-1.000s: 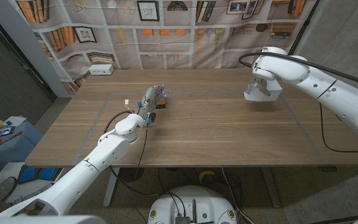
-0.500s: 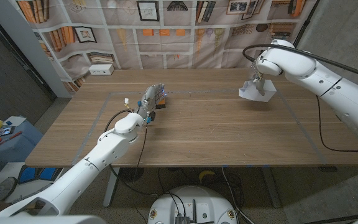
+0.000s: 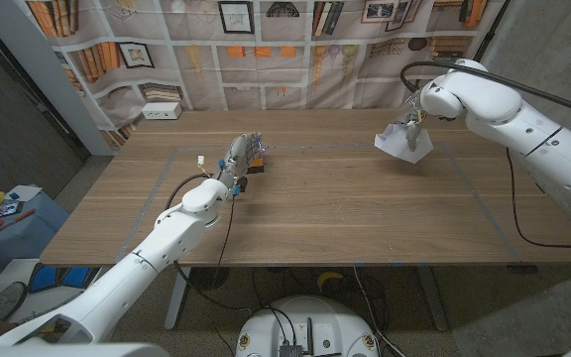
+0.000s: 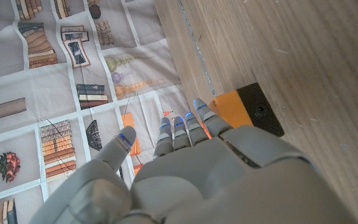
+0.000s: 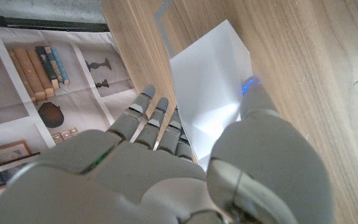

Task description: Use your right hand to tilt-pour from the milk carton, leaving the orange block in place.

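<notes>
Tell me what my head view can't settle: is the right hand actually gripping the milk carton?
Observer: Yes. In the right wrist view the right hand grips the milk carton, thumb on one white face and the other fingers on the opposite side.
Operator: Is the carton's underside on the table?
Observer: I cannot tell from the wrist view; the wooden table runs right behind the carton, and your head view shows it tilted.
Operator: And the left hand, is it on the orange block?
Observer: In the left wrist view the left hand stands beside the orange block, fingertips by its orange end; whether they touch is unclear. The block has a black face with a small hole.
</notes>
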Controlling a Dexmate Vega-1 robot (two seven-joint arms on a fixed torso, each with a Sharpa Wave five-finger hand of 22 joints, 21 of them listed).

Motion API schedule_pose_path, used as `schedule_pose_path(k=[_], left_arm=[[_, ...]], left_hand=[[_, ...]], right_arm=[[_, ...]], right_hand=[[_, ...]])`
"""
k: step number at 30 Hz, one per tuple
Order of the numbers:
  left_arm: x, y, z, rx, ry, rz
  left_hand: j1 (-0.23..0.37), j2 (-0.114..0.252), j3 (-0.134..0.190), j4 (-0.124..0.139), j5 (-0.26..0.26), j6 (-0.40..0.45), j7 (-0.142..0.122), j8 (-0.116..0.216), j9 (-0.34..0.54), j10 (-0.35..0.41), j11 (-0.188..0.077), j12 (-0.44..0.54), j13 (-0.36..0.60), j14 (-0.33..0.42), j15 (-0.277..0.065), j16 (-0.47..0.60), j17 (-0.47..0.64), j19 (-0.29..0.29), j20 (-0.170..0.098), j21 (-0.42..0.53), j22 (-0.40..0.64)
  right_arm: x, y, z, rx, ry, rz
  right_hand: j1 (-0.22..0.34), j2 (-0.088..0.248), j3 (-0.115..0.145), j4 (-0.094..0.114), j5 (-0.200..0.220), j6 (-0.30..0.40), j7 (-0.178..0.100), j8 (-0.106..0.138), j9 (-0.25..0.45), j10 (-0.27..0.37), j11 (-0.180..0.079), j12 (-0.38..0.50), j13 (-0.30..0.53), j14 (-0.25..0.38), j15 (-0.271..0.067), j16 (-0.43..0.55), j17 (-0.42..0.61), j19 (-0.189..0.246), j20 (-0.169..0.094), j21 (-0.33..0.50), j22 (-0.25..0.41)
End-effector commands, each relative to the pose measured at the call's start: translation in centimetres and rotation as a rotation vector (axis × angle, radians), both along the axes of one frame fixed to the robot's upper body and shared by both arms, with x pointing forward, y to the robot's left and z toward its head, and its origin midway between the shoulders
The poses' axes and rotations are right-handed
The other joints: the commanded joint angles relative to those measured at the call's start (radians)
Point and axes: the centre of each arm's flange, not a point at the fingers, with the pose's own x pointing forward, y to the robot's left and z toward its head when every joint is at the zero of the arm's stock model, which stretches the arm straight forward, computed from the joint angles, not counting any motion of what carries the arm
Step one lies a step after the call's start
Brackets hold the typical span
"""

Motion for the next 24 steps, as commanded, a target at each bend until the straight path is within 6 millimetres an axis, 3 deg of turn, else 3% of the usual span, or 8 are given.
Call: schedule_pose_path(k=[1, 12, 24], left_arm=[[-0.4, 0.2, -0.2, -0.004, 0.006, 0.017], [-0.9, 0.8, -0.3, -0.009, 0.006, 0.037], [-0.6, 1.4, 1.0, -0.011, -0.052, 0.046]], left_hand=[[-0.005, 0.088, 0.009, 0.001, -0.004, 0.004, -0.003, -0.003, 0.006, 0.005, -0.004, -0.004, 0.003, 0.007, -0.004, -0.004, 0.005, 0.008, 0.002, -0.001, 0.005], [-0.005, 0.088, 0.009, 0.001, -0.004, 0.002, -0.004, -0.004, 0.006, 0.004, -0.005, -0.005, 0.004, 0.007, -0.005, -0.004, 0.006, 0.009, 0.002, 0.0, 0.005], [0.006, 0.086, 0.006, -0.019, -0.005, -0.008, -0.014, -0.008, 0.006, 0.005, -0.011, -0.005, 0.003, 0.006, -0.013, -0.006, 0.001, 0.014, -0.007, 0.001, 0.005]], right_arm=[[-0.6, -1.4, -0.3, 0.162, -0.046, 0.081], [-0.8, -2.4, -0.7, 0.309, -0.088, 0.121], [-0.5, -2.8, -1.3, 0.384, -0.099, 0.122]], right_hand=[[0.0, 0.001, 0.008, -0.005, -0.002, 0.005, 0.0, 0.006, -0.001, 0.014, -0.005, 0.007, 0.004, 0.012, -0.077, 0.004, 0.003, 0.009, 0.004, 0.005, 0.004], [0.001, -0.001, 0.01, -0.007, -0.003, 0.015, 0.0, 0.013, -0.004, 0.019, -0.005, 0.007, 0.007, 0.02, -0.08, 0.006, 0.005, 0.009, 0.004, 0.003, 0.004], [0.001, 0.001, 0.009, -0.007, -0.003, 0.013, 0.002, 0.014, -0.006, 0.022, -0.003, 0.007, 0.009, 0.021, -0.08, 0.009, 0.01, 0.007, 0.006, 0.001, 0.004]])
